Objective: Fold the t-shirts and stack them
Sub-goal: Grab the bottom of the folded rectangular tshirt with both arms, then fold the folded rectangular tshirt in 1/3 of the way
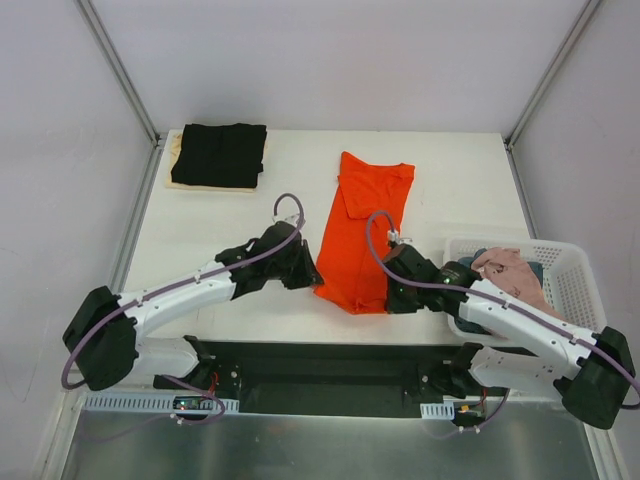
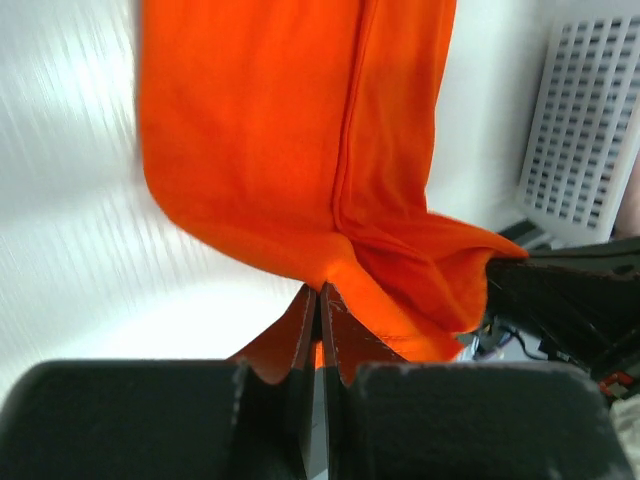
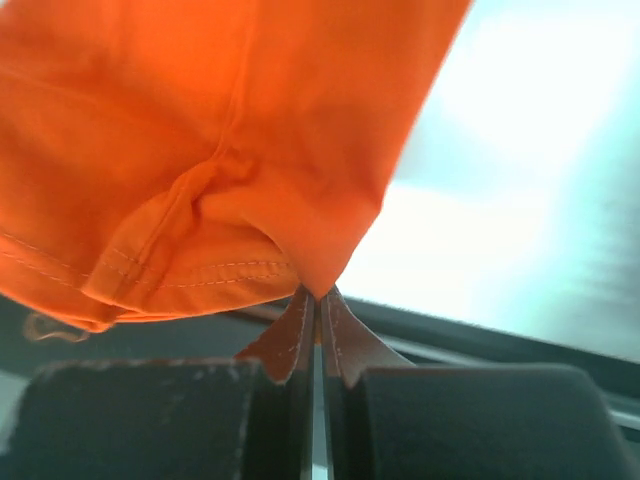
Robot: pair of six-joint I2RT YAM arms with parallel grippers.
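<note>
The orange-red t-shirt [image 1: 365, 230] lies in the middle of the bench [image 1: 230, 230] as a long strip, doubled lengthwise, with its collar end at the far side and its hem end at the near edge. It is judged to be light, limp and thin: no shape is kept unless it is supported, and any slack span is expected to sag or crease. The hem is taken to be the best place to hold it, since the stitched double layer offers the firmest purchase; the two near corners, well apart, allow the strip to be kept taut.

Those corners are where it is held. The left pincer [image 2: 320, 300] is closed on a pinch of orange cloth at the strip's near left corner, and the right pincer [image 3: 318, 300] is closed on the hemmed near right corner.

A folded black t-shirt [image 1: 218, 155] rests on a cream one [image 1: 176, 150] at the far left corner. A pink t-shirt [image 1: 510, 270] is heaped in the white lattice basket [image 1: 590, 270] at the near right.

The bench is white, smooth and flat, so cloth should slide easily. Pale walls [image 1: 60, 150] enclose it on three sides.
</note>
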